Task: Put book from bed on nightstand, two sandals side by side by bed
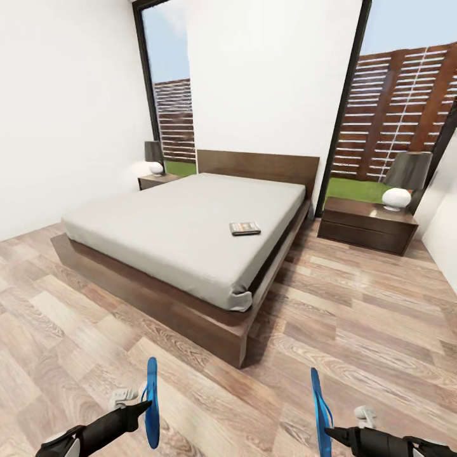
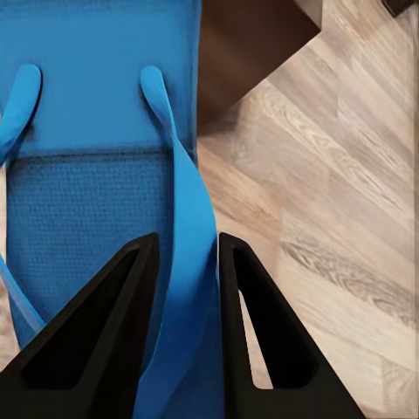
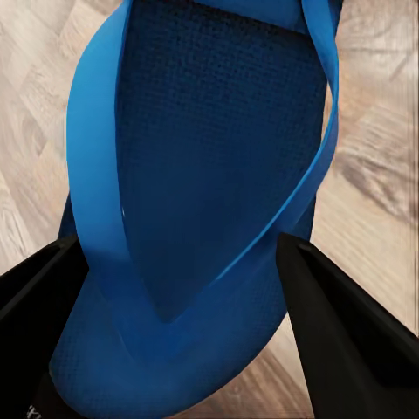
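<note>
Two bright blue sandals are held up in front of the robot, one in each tool, seen edge-on in the head view. The left sandal [image 1: 152,403] stands upright at the lower left, gripped by the left tool [image 1: 141,407]. In the left wrist view, this tool's [image 2: 185,262] two black fingers [image 2: 122,323] are closed on one blue strap of the left sandal [image 2: 96,105], the strap running between them, with the textured footbed beyond.

The right sandal [image 1: 320,412] stands upright at the lower right, at the tip of the right tool [image 1: 331,433]. In the right wrist view, the right tool's [image 3: 183,262] fingers [image 3: 349,323] sit wide apart on either side of the right sandal [image 3: 218,157], its toe end and strap loop between them; whether they press on the sole I cannot tell.

Ahead, well beyond both tools, a low bed [image 1: 184,222] with a dark wood frame and grey mattress fills the middle of the room. A small book [image 1: 245,228] lies flat on the mattress, toward the bed's right edge and nearer the foot than the headboard, far from either tool.

A dark wooden nightstand [image 1: 367,223] stands just right of the bed with a white-based lamp [image 1: 402,181] on top. A second nightstand [image 1: 154,181] sits at the far left side of the bed, also carrying a lamp [image 1: 155,157]. Wood-plank floor [image 1: 355,317] stretches between the robot and the bed. Tall dark-framed windows [image 1: 400,114] show a slatted fence and grass outside.
</note>
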Available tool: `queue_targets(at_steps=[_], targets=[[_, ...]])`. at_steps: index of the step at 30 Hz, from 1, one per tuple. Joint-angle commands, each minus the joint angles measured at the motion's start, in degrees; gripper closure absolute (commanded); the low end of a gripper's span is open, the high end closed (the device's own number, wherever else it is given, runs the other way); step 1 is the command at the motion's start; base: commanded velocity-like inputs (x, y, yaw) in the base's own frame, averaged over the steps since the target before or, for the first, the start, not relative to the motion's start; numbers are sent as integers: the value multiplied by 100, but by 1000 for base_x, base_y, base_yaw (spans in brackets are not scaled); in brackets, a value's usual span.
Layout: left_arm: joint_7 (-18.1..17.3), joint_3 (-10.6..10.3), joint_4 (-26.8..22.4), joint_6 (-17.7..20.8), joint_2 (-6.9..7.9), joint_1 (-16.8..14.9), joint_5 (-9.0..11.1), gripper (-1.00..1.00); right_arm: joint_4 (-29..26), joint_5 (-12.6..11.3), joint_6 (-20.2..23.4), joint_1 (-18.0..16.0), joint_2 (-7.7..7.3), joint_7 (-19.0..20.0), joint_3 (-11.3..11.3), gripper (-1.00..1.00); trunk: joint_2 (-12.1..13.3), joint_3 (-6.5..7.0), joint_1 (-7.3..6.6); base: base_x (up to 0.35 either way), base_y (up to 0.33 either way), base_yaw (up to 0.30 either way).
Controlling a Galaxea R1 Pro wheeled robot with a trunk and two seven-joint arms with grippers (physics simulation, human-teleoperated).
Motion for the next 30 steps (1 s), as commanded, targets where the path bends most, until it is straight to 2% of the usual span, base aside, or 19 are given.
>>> queue_targets(at_steps=[1, 30], targets=[[-23, 12, -2, 58, 0, -2, 43, 100, 22, 1, -15, -10, -1, 17, -33, 100, -2, -8, -1, 0, 0, -266], [-29, 4, -2, 58, 0, 0, 39, 100, 22, 1, -15, -10, -4, 17, -33, 100, -2, -85, -1, 0, 0, -267]])
